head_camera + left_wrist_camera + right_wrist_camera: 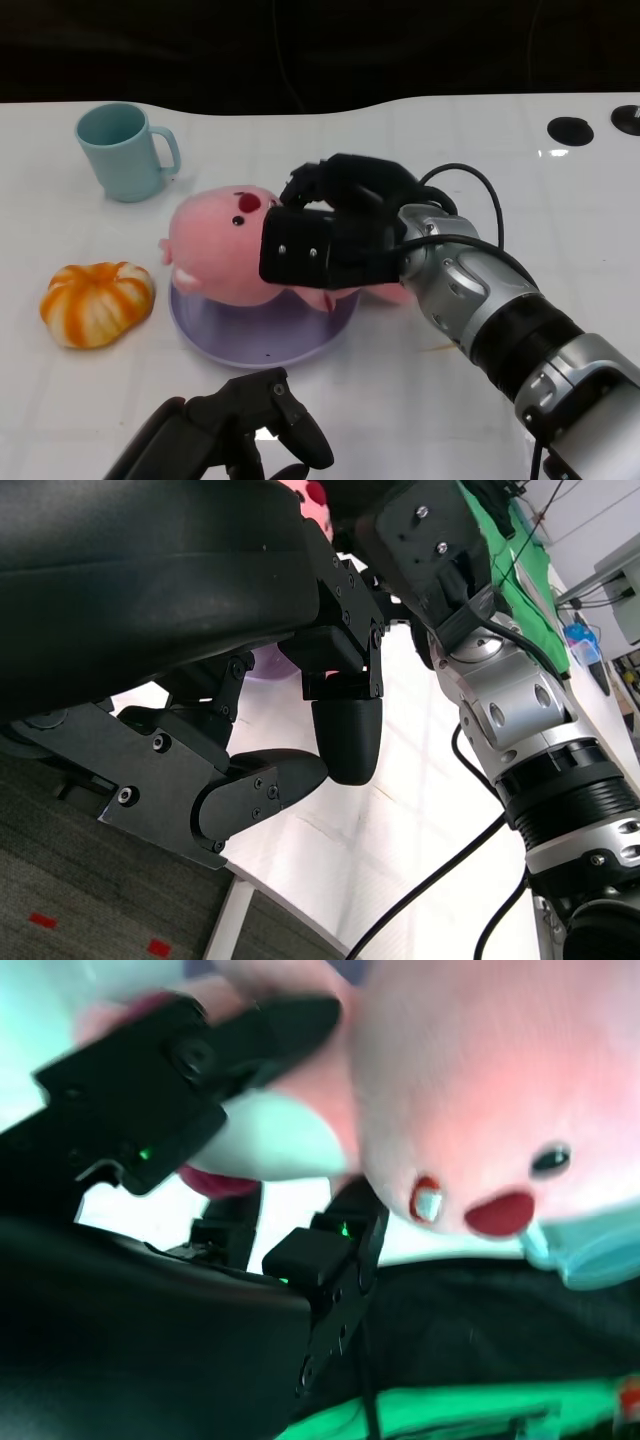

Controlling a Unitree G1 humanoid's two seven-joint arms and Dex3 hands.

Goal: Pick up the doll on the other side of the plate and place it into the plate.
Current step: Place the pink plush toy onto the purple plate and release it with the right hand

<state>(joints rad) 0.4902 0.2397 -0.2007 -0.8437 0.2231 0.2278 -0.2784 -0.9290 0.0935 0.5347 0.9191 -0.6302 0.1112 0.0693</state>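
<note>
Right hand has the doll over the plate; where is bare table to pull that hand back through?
Bare white table lies right of the lilac round plate, and behind it toward the far edge. It is crowded on the left: teal mug, orange striped pumpkin toy. Right hand grips the pink plush doll; left hand sits in front.

Head view looks down on the table; both wrist views sit close behind their hands, sharing the doll.

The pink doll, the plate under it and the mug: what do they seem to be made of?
Pink doll: soft plush fabric, seemingly; its surface looks matte and fuzzy, its body rounded where the right hand grips it.
Plate: probably smooth plastic, lilac; thin rim with a faint sheen.
Mug: pale teal, smooth and evenly coloured; ceramic or plastic, cannot tell.
</note>
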